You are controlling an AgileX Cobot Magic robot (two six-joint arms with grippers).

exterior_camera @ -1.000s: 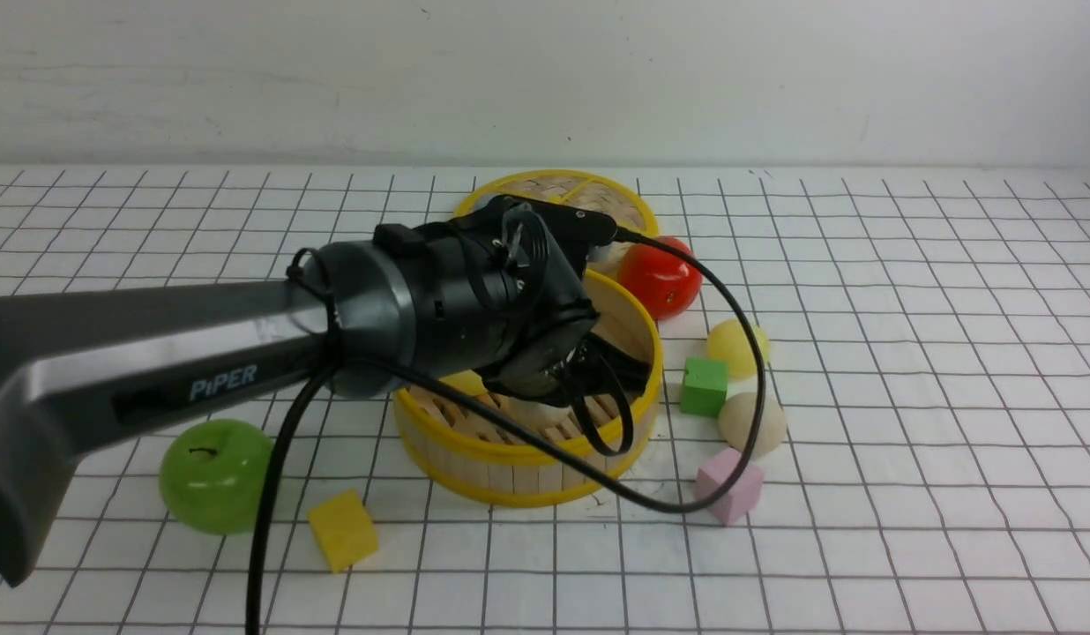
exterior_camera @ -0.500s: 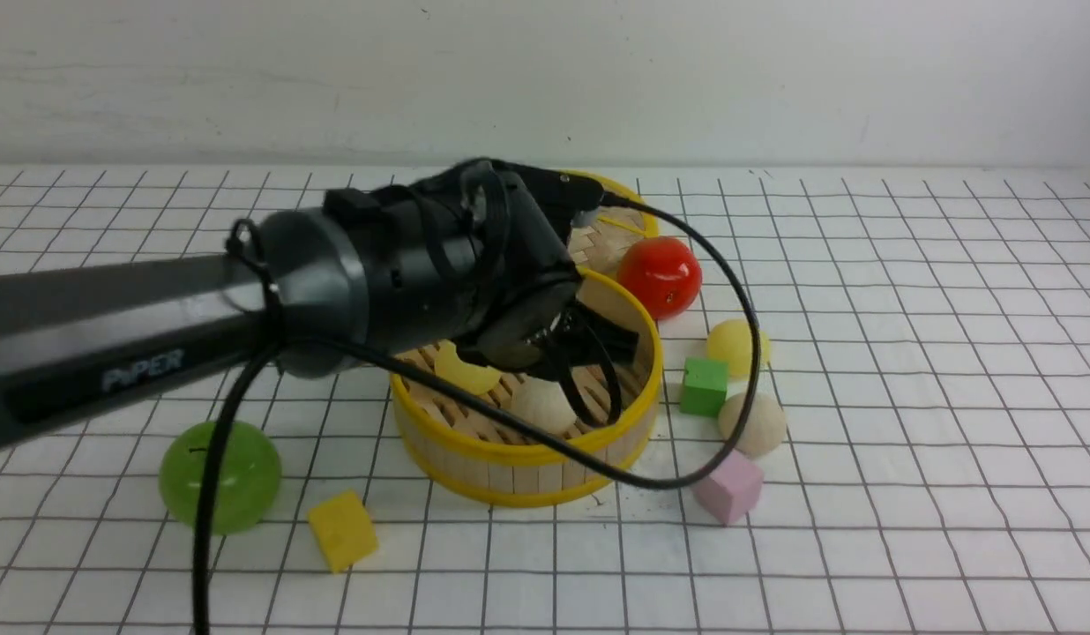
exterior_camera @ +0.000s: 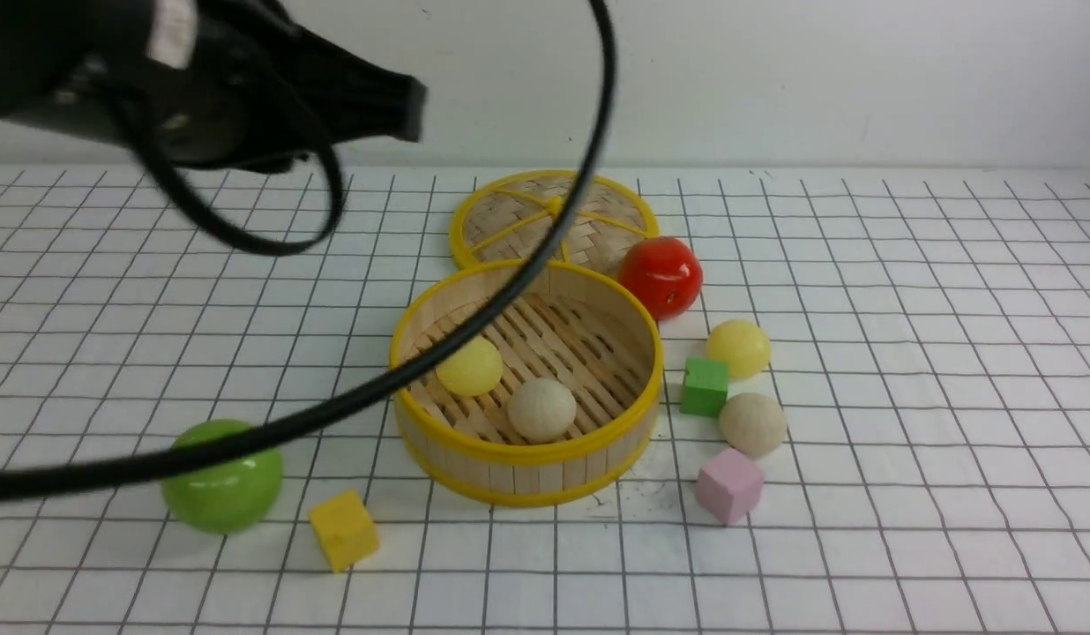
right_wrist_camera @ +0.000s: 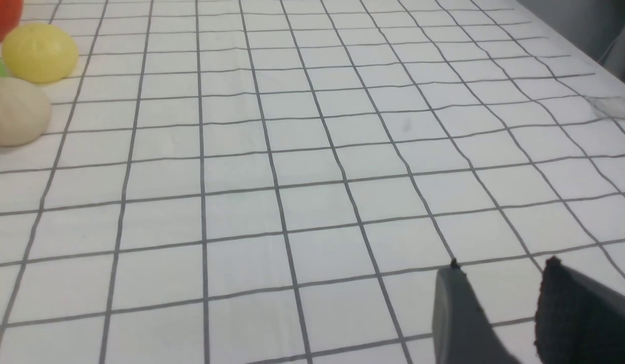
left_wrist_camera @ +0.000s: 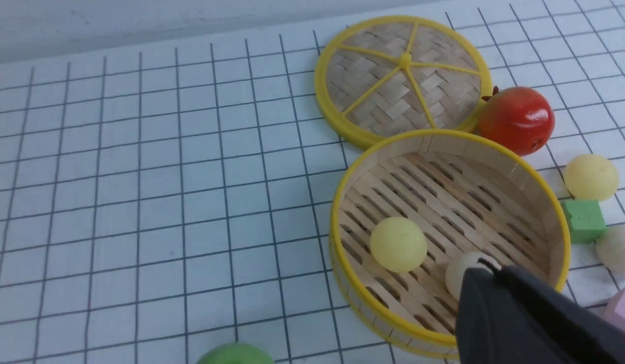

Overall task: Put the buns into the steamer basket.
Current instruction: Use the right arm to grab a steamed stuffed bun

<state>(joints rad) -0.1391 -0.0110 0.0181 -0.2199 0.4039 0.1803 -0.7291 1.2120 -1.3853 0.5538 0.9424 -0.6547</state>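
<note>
Two buns inside: a pale yellow bun and a cream bun are seen on the slatted floor of the steamer basket, near each other but apart.
Two buns outside: a second yellow bun and a second cream bun are laid on the table to the right of the basket.
Left gripper: it is held high above the table, left of and in front of the basket. Its jaws are pressed together and nothing is held. In the left wrist view its dark tip overlaps the cream bun in the basket.
Right gripper: its jaws are parted and nothing is held between them. It is seen low over bare table, well apart from the outside buns.
Surface: the table is covered in white ruled with a dark grid.
Room: a plain pale wall is seen behind.
Other things: a woven lid is laid flat just behind the basket, with a red apple beside both. A green cube is set just beside the outside buns, and a pink cube in front of them. A green apple and a yellow cube are placed front left.
In the way: a black cable is draped across the front view, crossing the basket's left rim.
</note>
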